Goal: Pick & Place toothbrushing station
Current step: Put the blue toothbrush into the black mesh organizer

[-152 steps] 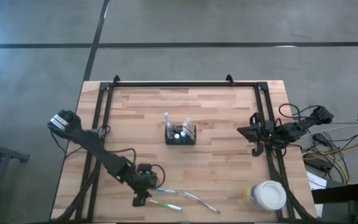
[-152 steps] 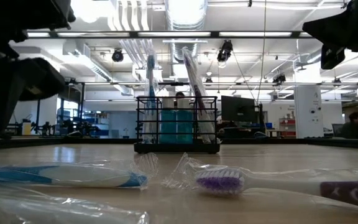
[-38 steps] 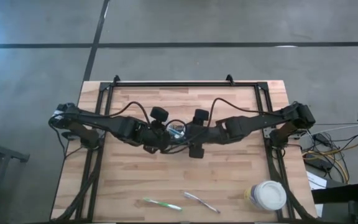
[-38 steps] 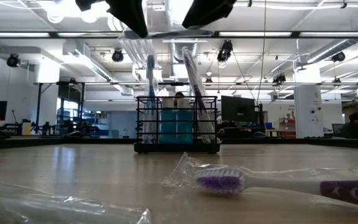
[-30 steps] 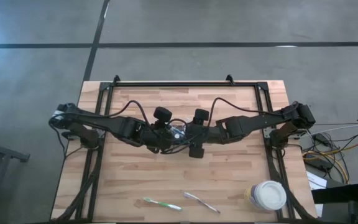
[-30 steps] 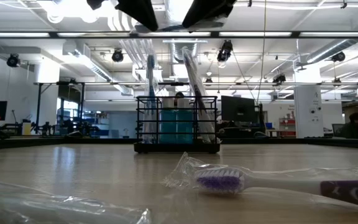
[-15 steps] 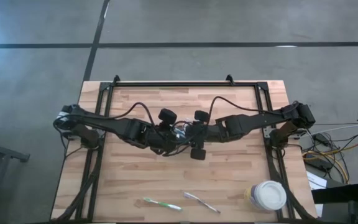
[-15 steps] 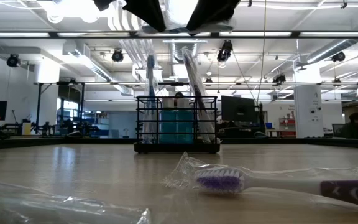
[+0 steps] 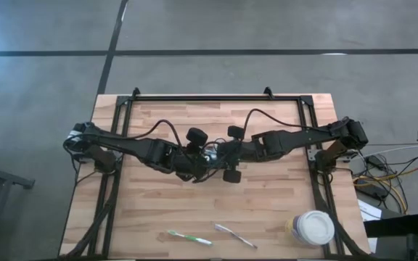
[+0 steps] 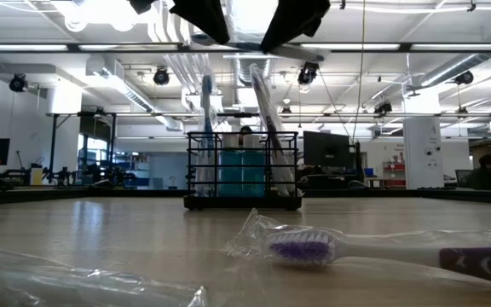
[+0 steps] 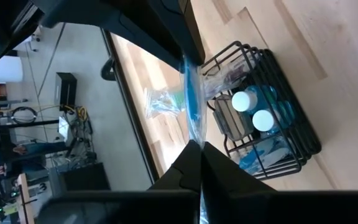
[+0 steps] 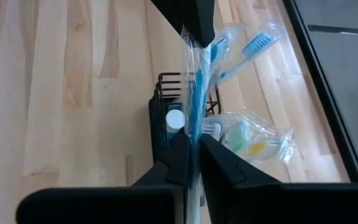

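Note:
The black wire-mesh caddy (image 10: pixel 243 170) stands at mid-table on its flat base, with wrapped toothbrushes upright in it and two white-capped tubes (image 11: pixel 252 111). In the high view the arms hide most of it. Both grippers meet above it. My left gripper (image 11: pixel 199 146) and my right gripper (image 12: pixel 191 142) are each shut on one blue toothbrush in a clear wrapper (image 11: pixel 191 99), which spans between them. A green toothbrush (image 9: pixel 189 237) and a pink-white one (image 9: pixel 234 235) lie flat near the table's front edge. My left gripper pinches one end of the wrapped blue toothbrush (image 11: pixel 197 134) between its two fingers, which run along the brush. The brush is clear of the caddy, above it. My right gripper pinches the other end (image 12: pixel 194 127) between its two fingers, coming from the table's right side, also in line with the brush.
A large cup with a white lid (image 9: pixel 314 227) stands at the near right corner. A black frame (image 9: pixel 216 98) runs along the table's far edge and both sides. Bare wood lies between the caddy and the two toothbrushes at the front.
My left gripper has picked up the blue toothbrush near the table's front edge and brought it up above the caddy. My right gripper has drawn in toward it from the right. The caddy and the toothbrushes on the table have kept their places.

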Robot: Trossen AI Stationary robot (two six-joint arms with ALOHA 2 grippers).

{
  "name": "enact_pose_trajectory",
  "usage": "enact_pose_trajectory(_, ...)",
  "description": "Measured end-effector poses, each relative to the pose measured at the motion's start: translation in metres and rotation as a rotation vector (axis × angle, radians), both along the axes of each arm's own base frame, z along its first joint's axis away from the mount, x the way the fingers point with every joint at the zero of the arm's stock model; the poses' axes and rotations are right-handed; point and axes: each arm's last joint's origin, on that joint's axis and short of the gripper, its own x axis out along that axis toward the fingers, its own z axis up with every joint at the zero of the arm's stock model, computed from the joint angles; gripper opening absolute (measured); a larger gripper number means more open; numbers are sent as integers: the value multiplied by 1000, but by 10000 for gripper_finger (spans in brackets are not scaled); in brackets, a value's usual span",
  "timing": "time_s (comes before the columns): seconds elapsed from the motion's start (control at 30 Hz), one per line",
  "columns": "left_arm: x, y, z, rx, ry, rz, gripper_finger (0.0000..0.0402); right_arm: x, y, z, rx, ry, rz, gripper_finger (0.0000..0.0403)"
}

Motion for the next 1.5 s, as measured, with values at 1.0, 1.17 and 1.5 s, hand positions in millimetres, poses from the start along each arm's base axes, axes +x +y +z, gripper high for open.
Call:
enact_pose_trajectory(1.0, -129, 23, 37, -552, -739, -167, 197, -73, -9, 13, 27, -503, 213, 13)
enact_pose_trajectory(1.17, -135, 32, 0, -597, -1031, -192, 191, -75, -15, 8, 22, -625, 231, 13)
enact_pose_trajectory(1.5, -114, 50, -14, -720, -1079, -258, 210, -45, -27, 8, 4, -712, 284, 13)
